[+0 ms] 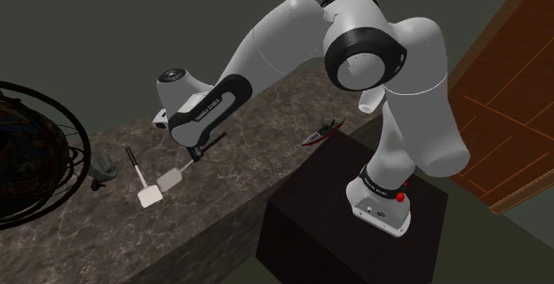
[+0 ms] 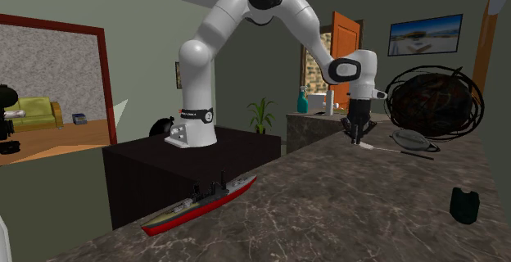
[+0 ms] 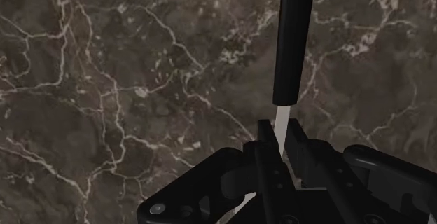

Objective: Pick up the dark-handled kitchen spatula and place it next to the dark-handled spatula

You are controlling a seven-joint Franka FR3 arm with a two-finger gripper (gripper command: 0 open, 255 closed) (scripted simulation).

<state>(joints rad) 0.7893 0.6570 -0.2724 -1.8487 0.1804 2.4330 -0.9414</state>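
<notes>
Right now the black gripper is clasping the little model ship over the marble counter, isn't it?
Not the ship. The gripper is clasping a spatula, by the pale shank just below its black handle, over the marble counter. The wrist view shows this. The model ship lies untouched, farther along the counter.

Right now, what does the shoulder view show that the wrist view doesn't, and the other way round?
The shoulder view adds a second spatula lying beside the held spatula's blade, a model ship and the stand. The wrist view adds the end effector clasping the pale neck next to the black handle. Both share the held spatula and the dark marbled counter.
</notes>
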